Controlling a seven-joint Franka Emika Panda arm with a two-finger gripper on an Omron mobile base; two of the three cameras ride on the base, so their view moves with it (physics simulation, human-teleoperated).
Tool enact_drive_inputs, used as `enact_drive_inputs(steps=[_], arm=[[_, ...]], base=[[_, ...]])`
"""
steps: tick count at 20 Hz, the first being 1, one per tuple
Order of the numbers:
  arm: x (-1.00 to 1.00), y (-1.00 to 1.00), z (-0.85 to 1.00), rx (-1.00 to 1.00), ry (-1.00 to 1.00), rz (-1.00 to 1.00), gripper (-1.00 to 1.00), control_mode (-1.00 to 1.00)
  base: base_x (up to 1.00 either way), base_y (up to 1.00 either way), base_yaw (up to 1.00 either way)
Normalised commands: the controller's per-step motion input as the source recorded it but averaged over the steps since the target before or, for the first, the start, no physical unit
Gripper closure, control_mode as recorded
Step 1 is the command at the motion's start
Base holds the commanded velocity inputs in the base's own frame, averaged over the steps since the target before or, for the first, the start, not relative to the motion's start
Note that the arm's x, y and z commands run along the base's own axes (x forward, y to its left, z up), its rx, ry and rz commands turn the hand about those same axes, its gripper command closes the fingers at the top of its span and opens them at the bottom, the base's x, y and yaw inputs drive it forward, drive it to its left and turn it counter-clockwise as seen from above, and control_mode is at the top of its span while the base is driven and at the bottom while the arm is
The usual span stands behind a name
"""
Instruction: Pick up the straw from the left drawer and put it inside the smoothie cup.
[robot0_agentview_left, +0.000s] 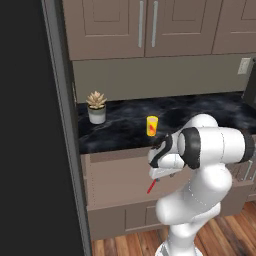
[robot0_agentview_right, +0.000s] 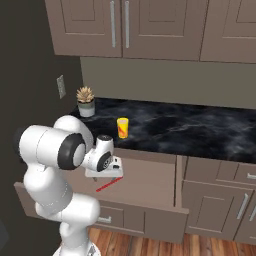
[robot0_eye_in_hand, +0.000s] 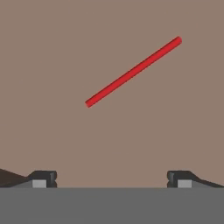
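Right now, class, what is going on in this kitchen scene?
A white robot arm is reaching down into the open left drawer. Its claw hangs open above the red straw, which lies flat on the drawer floor and has not been grasped. The yellow smoothie cup stands upright on the dark counter, waiting for the straw. A potted succulent sits further left on the counter.

1. Taupe wall cupboards (robot0_agentview_left: 145, 27) with metal bar handles hang above a plain grey-brown back wall (robot0_agentview_right: 165, 75).
2. The surface (robot0_agentview_right: 190, 127) is black marble with pale veining.
3. A potted succulent (robot0_agentview_left: 96, 107) stands near its left end.
4. The floor (robot0_agentview_right: 165, 247) is reddish wood planks.
5. A tall dark panel (robot0_agentview_left: 25, 130) fills the left side.
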Motion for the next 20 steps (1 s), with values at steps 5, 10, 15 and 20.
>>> enact_drive_inputs(steps=[5, 10, 15, 20], arm=[[0.42, 0.04, 0.0, 0.0, 0.03, -0.05, -1.0, -1.0], [0.08, 0.0, -0.14, 0.0, 0.0, -0.1, -1.0, -1.0], [0.07, 0.0, -0.24, 0.0, 0.0, -0.13, -1.0, -1.0], [0.16, 0.0, -0.26, 0.0, 0.0, -0.12, -1.0, -1.0]], base=[[0.0, 0.0, 0.0], [0.0, 0.0, 0.0], [0.0, 0.0, 0.0], [0.0, 0.0, 0.0]])
